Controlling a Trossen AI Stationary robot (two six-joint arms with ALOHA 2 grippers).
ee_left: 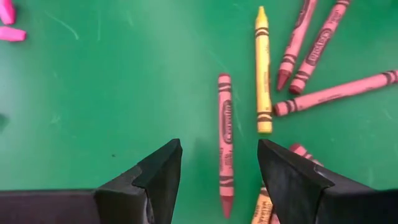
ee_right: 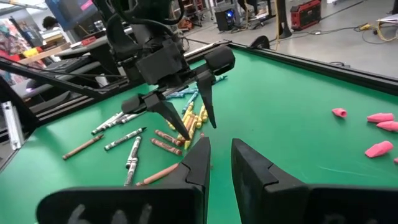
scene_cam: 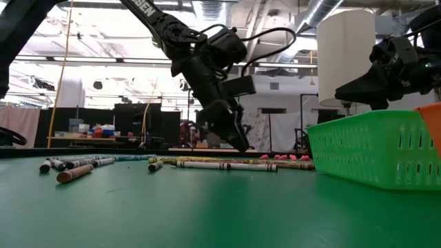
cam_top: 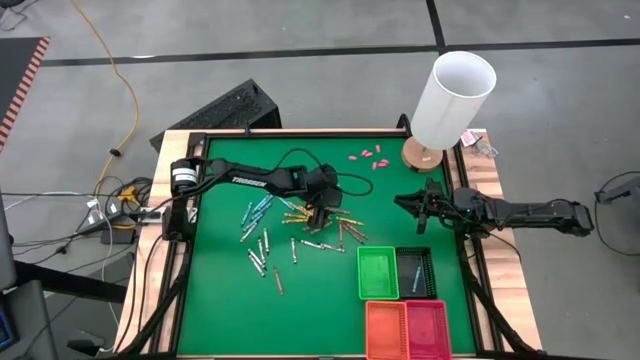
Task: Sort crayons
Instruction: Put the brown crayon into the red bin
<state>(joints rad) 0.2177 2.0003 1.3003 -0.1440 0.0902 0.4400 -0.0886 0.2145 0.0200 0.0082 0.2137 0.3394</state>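
Hanging just above the green table (cam_top: pixel 220 290), the left gripper (ee_left: pixel 219 171) has its two dark fingers spread wide, and nothing is held between them. A red crayon (ee_left: pixel 224 140) lies flat on the green right under the gap, not touching either finger. Just beside it lies a yellow crayon (ee_left: pixel 263 71), and more red ones fan out near that. In the high view the crayons (cam_top: pixel 290 232) are scattered over the middle of the table in blue, yellow, grey-white and red, with the left gripper (cam_top: pixel 318 212) over the yellow and red bunch.

The right gripper (cam_top: pixel 408 203) waits off to the side, up in the air, near the white tube (cam_top: pixel 452 98). Its fingers (ee_right: pixel 196 158) stand a little apart (a narrow gap) and hold nothing.

A green basket (cam_top: pixel 377 273), a black basket (cam_top: pixel 415 271), an orange basket (cam_top: pixel 385 330) and a red basket (cam_top: pixel 427 328) sit together at one corner. A few small pink pieces (cam_top: pixel 368 156) lie well apart from the crayons.
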